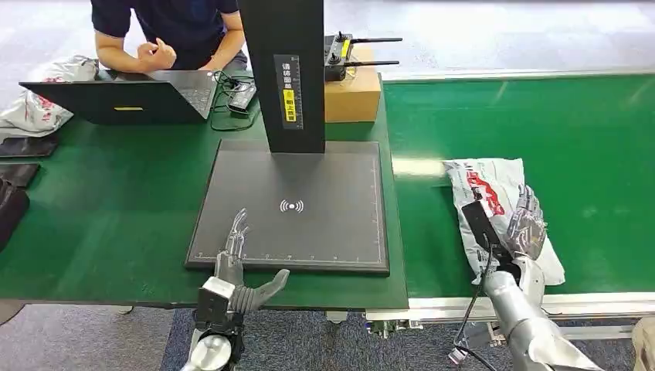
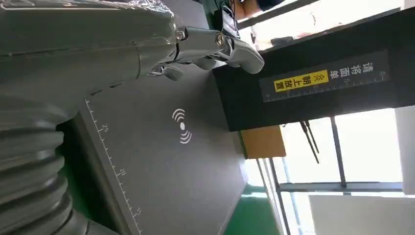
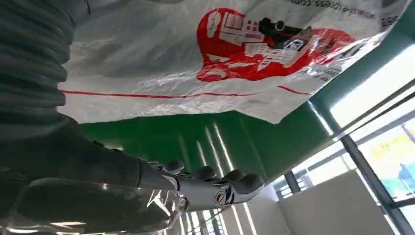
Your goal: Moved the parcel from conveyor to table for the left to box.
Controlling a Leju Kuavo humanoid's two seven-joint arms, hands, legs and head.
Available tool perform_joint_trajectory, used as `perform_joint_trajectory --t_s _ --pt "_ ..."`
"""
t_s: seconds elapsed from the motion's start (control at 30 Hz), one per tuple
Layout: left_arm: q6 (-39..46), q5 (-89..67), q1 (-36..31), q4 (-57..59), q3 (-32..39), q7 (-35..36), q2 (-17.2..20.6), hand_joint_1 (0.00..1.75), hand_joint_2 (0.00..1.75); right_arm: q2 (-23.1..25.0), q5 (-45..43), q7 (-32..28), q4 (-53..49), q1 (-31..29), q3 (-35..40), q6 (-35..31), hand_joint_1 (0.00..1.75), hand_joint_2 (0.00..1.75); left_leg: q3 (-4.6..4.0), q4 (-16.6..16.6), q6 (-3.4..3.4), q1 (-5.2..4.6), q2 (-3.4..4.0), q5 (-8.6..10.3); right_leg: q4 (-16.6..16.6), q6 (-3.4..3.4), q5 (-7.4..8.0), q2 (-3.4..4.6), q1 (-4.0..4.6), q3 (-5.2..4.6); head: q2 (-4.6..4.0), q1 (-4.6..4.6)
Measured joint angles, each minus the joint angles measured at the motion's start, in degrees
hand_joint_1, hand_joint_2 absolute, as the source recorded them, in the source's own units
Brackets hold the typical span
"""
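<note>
here the right hand (image 1: 527, 224) hovers open above the white parcel (image 1: 494, 202) on the green conveyor (image 1: 587, 147) at lower right, while the left hand (image 1: 235, 267) rests open, holding nothing, at the scanner pad (image 1: 309, 178) edge, lower centre.

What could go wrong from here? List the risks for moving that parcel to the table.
1. The right hand hovers above the slick white plastic parcel lying flat on the conveyor; it could slide rather than lift.
2. The limp bag may sag and catch where belt and table meet.
3. The left hand rests open at the scanner pad, so a carried parcel might bump it.
</note>
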Motion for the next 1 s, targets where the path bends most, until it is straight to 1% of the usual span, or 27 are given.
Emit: perform_joint_trajectory --t_s 0.27,0.43,0.6,0.73,0.9,0.93,0.97,1.0 --pt "0.0 -0.6 0.3 0.0 0.0 0.0 0.2 0.00 1.75 -0.7 -0.6 2.5 3.6 0.0 -1.3 3.3 0.00 1.75 0.01 0.0 0.00 0.00 0.00 0.00 0.0 0.00 0.00 0.01 0.00 0.00 0.00 0.00" --pt "0.0 -0.6 0.4 0.0 0.0 0.0 0.2 0.00 1.75 -0.8 0.0 4.7 4.8 1.0 -1.6 6.3 0.00 1.75 0.01 0.0 0.00 0.00 0.00 0.00 0.0 0.00 0.00 0.00 0.00 0.00 0.00 0.02" --pt "-0.4 -0.9 0.4 0.0 0.1 0.0 0.2 0.00 1.75 -1.2 3.2 9.3 5.5 1.6 -1.6 13.6 0.00 1.75 0.06 0.0 0.01 0.00 0.00 -0.01 0.0 0.01 -0.01 0.01 0.01 0.04 0.00 0.00" --pt "-1.0 -1.3 0.5 0.0 0.2 0.0 0.2 0.00 1.75 -1.7 6.7 14.7 5.6 1.1 -0.9 21.6 0.00 1.75 0.42 0.0 0.04 0.03 0.01 -0.06 -0.1 0.04 -0.08 0.01 0.05 0.43 0.00 0.00" --pt "-1.0 -1.6 0.5 0.0 0.2 0.0 0.2 0.00 1.75 -1.7 8.4 17.2 5.6 0.7 0.3 24.1 0.00 1.75 0.83 0.0 0.14 0.03 0.00 -0.13 -0.1 0.12 -0.13 -0.01 0.04 0.90 0.00 0.02" --pt "-1.0 -1.6 0.5 0.0 0.2 0.0 0.2 0.00 1.75 -1.7 8.6 17.4 5.6 0.6 0.4 24.4 0.23 1.75 0.90 0.0 0.16 0.03 0.00 -0.14 -0.1 0.13 -0.13 -0.04 0.04 0.98 0.00 0.00" --pt "-1.0 -1.6 0.5 0.0 0.2 0.0 0.2 0.00 1.75 -1.7 8.7 17.4 5.6 0.6 0.5 24.5 0.28 1.75 0.95 0.0 0.16 0.03 0.00 -0.14 -0.1 0.13 -0.13 -0.05 0.05 1.05 0.00 0.02" --pt "-1.0 -1.6 0.6 0.0 0.2 0.0 0.2 0.00 1.75 -1.7 8.9 17.4 5.6 0.6 0.7 24.5 0.28 1.75 0.99 0.0 0.17 0.03 0.00 -0.14 -0.1 0.14 -0.13 -0.06 0.04 1.11 0.00 0.02"
